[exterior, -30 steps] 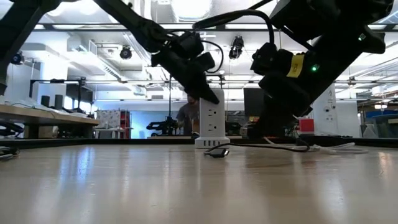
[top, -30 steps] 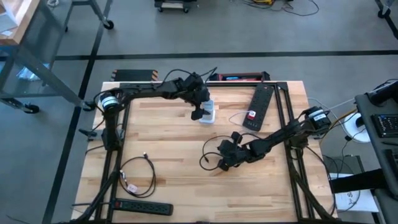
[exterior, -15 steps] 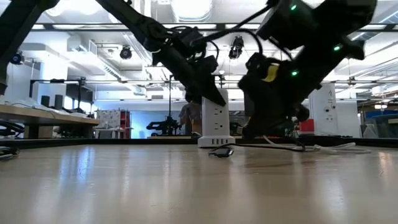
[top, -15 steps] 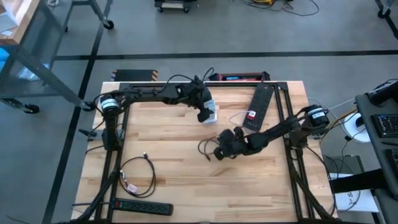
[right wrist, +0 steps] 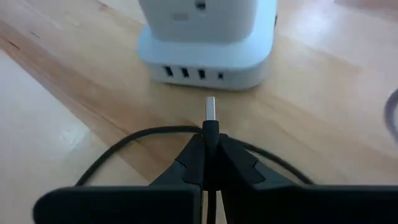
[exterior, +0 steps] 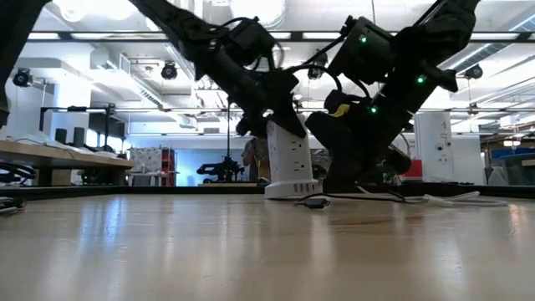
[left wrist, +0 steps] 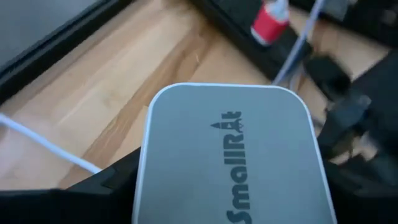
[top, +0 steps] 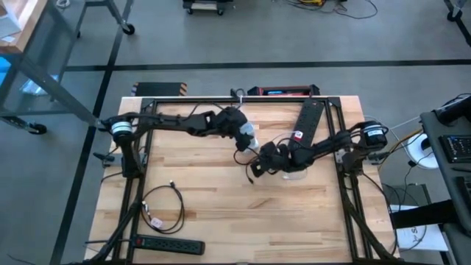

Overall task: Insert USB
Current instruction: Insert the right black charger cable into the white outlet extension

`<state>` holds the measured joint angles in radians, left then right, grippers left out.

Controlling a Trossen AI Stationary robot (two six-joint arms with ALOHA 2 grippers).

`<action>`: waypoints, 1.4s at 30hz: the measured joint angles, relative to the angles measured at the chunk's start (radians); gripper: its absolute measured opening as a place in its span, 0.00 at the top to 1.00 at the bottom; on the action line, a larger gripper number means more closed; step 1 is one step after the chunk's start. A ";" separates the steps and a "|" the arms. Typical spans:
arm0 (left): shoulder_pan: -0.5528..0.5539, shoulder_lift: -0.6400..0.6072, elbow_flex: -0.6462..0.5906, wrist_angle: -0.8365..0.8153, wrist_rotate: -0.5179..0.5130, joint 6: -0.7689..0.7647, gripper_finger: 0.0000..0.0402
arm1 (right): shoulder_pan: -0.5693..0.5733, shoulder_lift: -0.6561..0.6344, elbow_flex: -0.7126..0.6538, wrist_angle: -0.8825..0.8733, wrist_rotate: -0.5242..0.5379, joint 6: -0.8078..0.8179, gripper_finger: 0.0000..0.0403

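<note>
White power tower point(top: 249, 133) stood upright near the far middle of the wooden bench point(top: 206, 199), grey top plate marked "SmallRig" point(left wrist: 233, 155). Left hand point(top: 241, 137) sat over the tower, fingers down both its sides, closed on it. Base of the tower point(right wrist: 205, 65) carried a row of three USB ports and one smaller port, all unfilled.

Right hand point(top: 257, 163) was low over the bench just near-right of the tower, fingers pinched shut on a black USB plug point(right wrist: 210, 118). The plug's metal tip pointed at the port row, close but apart from it. Black cable point(right wrist: 130, 146) trailed behind the plug on the wood.

Black power strip point(top: 307, 125) with a red plug point(top: 297, 136) lay at far right. Another strip point(top: 168, 244) and a loose cable point(top: 165, 205) lay near left.
</note>
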<state>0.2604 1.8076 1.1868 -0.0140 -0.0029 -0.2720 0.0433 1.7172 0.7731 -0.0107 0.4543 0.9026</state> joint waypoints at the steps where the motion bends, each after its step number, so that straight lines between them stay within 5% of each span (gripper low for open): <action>1: 0.000 -0.009 -0.029 0.048 0.004 -0.039 0.31 | -0.008 0.000 0.000 0.000 -0.017 0.014 0.98; 10: -0.003 -0.025 -0.086 0.129 -0.004 -0.161 0.31 | -0.095 0.000 0.000 0.013 -0.116 -0.007 0.98; 18: -0.005 -0.022 -0.038 0.028 -0.053 -0.128 0.31 | -0.097 -0.017 0.033 -0.038 -0.268 -0.033 0.98; 42: -0.003 -0.022 -0.034 0.009 -0.076 -0.138 0.31 | -0.127 0.005 0.134 -0.166 -0.204 -0.188 0.98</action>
<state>0.2573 1.7859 1.1526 -0.0046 -0.0790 -0.4103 -0.0837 1.7226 0.9070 -0.1768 0.2503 0.7147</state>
